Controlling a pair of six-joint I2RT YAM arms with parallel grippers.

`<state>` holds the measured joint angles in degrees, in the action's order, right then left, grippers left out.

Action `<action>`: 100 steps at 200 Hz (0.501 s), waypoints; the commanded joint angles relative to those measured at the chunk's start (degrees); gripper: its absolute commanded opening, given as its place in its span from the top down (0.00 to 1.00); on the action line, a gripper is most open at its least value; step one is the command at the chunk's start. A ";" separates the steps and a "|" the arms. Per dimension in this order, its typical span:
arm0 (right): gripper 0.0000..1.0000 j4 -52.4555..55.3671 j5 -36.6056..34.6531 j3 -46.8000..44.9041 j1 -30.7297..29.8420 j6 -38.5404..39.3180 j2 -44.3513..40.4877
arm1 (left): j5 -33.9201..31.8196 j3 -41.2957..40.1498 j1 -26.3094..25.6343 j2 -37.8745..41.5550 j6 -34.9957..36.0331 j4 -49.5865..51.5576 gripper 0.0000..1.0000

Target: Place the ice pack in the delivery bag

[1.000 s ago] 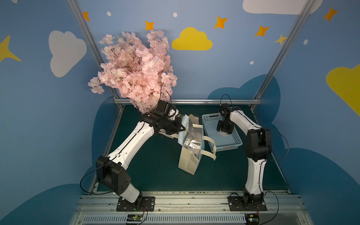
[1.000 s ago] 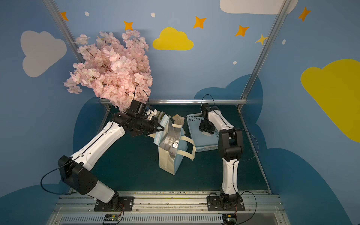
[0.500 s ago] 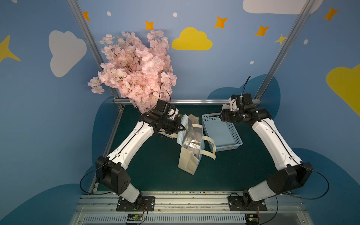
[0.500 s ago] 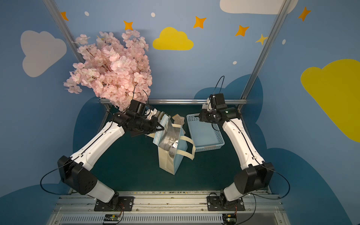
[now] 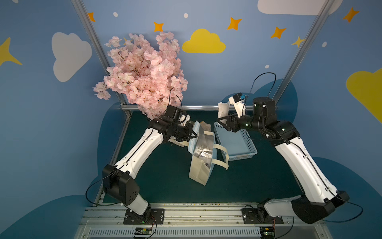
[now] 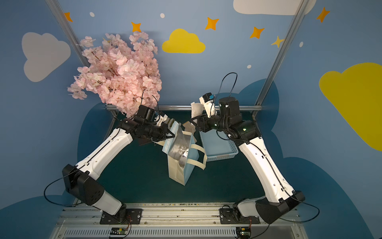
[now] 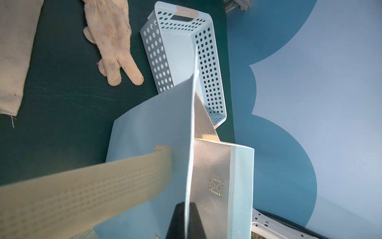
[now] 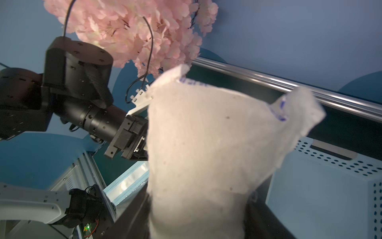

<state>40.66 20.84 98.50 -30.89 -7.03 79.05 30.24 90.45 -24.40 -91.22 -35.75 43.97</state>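
Blossom branch: pink blossoms (image 5: 144, 76) fill the upper left of centre in both top views, in front of the blue wall.
Left gripper: the left gripper (image 5: 191, 134) sits left of centre. The left wrist view (image 7: 187, 207) shows its two dark fingers pressed together on the thin light blue rim of the bag.
Delivery bag: the delivery bag (image 5: 196, 171) stands on the green mat (image 5: 157, 178) at the middle of the frame. Its mouth is pulled open and the silver lining shows; one cream handle hangs toward the right.
Glove: a beige glove (image 7: 111, 37) lies flat on the mat, just beyond the bag and beside the basket.
Ice pack: the white ice pack (image 5: 223, 109) is upright in the air, right of centre and above the bag's mouth, level with the rear rail — outside the bag, touching neither bag nor basket.
Right gripper: the right gripper (image 5: 222, 122) pinches the pack's lower end, jaws partly apart around it.
Basket: the light blue perforated basket (image 5: 237, 144) rests right of the bag, below the right wrist.
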 commanded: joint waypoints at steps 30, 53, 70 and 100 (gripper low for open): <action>0.95 -1.22 4.71 1.43 -6.14 5.28 2.38 | 0.99 3.10 0.43 -2.47 1.55 0.06 0.97; 0.95 0.03 4.46 1.31 -8.15 6.73 4.07 | 0.32 3.15 0.43 -2.56 1.56 0.07 0.97; 0.94 0.06 4.20 0.48 -9.12 7.38 5.36 | 0.07 3.34 0.43 -2.70 1.65 0.06 0.97; 0.90 2.01 3.47 -0.87 -10.79 9.79 8.25 | -0.27 3.41 0.42 -2.56 1.73 0.26 0.97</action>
<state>41.47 24.27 98.41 -40.56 -0.36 85.80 30.65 92.66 -24.36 -93.38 -35.09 44.12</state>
